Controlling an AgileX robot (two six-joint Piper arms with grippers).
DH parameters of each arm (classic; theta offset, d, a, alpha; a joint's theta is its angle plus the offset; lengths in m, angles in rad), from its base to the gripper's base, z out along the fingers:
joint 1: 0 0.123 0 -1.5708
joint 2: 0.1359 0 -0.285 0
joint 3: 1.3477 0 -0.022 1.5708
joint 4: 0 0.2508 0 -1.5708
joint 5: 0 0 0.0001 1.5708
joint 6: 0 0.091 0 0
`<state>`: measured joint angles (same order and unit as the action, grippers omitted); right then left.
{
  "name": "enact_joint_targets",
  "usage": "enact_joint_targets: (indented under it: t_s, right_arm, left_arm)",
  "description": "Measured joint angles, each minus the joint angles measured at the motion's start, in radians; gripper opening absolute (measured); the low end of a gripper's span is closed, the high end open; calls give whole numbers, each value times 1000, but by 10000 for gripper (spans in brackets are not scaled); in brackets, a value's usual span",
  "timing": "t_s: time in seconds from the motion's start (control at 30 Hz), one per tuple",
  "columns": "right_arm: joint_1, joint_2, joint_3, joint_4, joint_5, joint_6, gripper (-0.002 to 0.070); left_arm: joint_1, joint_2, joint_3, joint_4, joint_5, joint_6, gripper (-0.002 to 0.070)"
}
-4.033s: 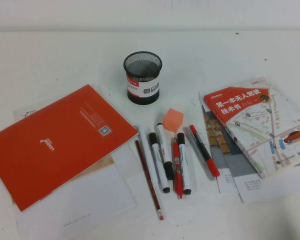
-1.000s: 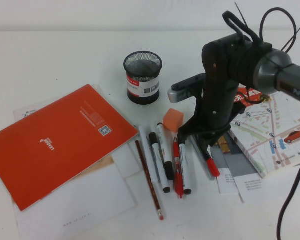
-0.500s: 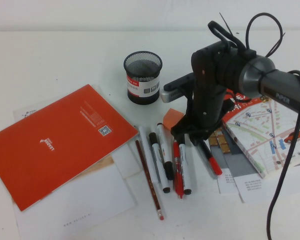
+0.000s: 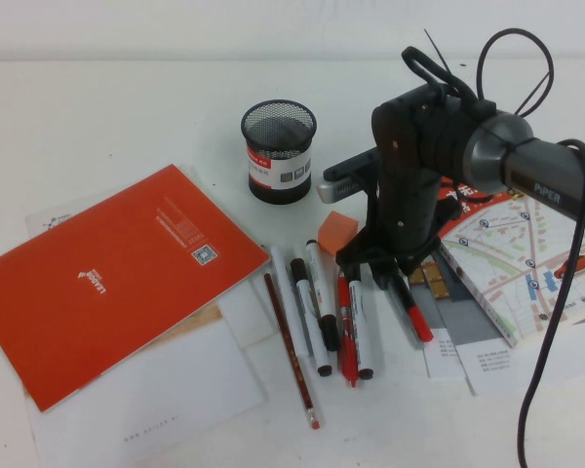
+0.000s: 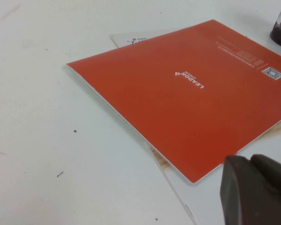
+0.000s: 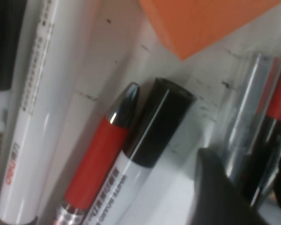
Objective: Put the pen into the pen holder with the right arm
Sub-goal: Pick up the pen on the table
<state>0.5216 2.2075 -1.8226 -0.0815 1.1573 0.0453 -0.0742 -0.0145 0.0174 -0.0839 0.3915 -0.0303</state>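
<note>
Comparing with half a second back, the right arm (image 4: 487,151) has barely shifted, just a touch lower, while four seconds ago it wasn't over the table at all. The right gripper (image 4: 388,271) sits low over the row of pens and markers, its fingers spread either side of the pen's upper end and not pinching it; a second ago they looked closer together. The pen (image 4: 410,310) lies flat on the table where it has been throughout, between the markers and the map book (image 4: 526,253), with its lower red end poking out past the fingers. The pen holder (image 4: 279,151) stands upright, well apart from it, near the far side of the table, and hasn't budged. The orange cube (image 4: 337,230) is partly covered by the arm now. From the right wrist view everything's close and soft: one dark finger (image 6: 220,192) shows beside the pen (image 6: 267,140) and the slim grey pen (image 6: 243,117), the other is cut off at the edge. The left gripper (image 5: 257,192) is just a dark lump over the papers by the orange booklet (image 5: 187,98), and I can't tell whether it's apart or together.
</note>
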Motion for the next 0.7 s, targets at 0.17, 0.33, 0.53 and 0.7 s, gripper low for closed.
enact_joint_targets:
  t_s: [0.17, 0.33, 0.53, 0.7]
  right_arm:
    - [0, 0, 0, 0, -12, 8, 203]
    - [0, 0, -5, 0, -12, 11, 158]
    - [0, -2, -9, 0, -12, 11, 144]
    - [0, -2, -9, 0, -12, 11, 143]
  left_arm:
    - [0, 0, 0, 0, 0, 0, -3]
    - [0, 0, 0, 0, 0, 0, -3]
    - [0, 0, 0, 0, 0, 0, -3]
    - [0, 0, 0, 0, 0, 0, -3]
